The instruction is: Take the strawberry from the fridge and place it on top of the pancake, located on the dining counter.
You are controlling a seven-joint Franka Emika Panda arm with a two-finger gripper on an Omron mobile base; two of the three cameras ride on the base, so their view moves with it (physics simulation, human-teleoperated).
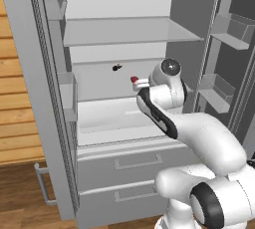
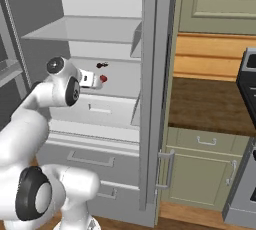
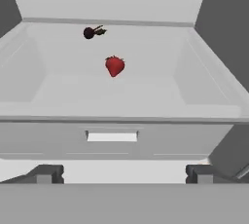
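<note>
Nearest the base cameras, the white jointed arm (image 1: pixel 199 138) with dark joints is seen rising from the foreground and reaching into the tall light grey fridge (image 1: pixel 45 123), whose two upper doors are swung wide open. At the arm's end the two-finger hand (image 3: pixel 121 173) is held released, its small dark fingertips (image 3: pixel 46 173) set far apart with nothing between them. In the hand view the fingertips are seen low in front of a white drawer front with a slot handle (image 3: pixel 112 136), and beyond that front a shallow white bin (image 3: pixel 204 77) is looked into. The tiny bright red, heart-shaped strawberry (image 3: pixel 115 66) is found lying on the clear glass shelf above this bin, near its middle, well apart from the hand and untouched. Behind it, close to the rear wall, a small dark blackish item (image 3: pixel 90 32) is seen, apart from the strawberry. In the left base view the strawberry (image 1: pixel 133 79) is seen just beyond the wrist, and in the right base view it (image 2: pixel 103 78) lies just ahead of the hand. Above the bin a white shelf (image 1: pixel 129 31) is fixed across the interior. To the right of the fridge, a dark brown wooden desk top (image 2: pixel 205 104) is carried on green cabinets (image 2: pixel 200 174).
</note>
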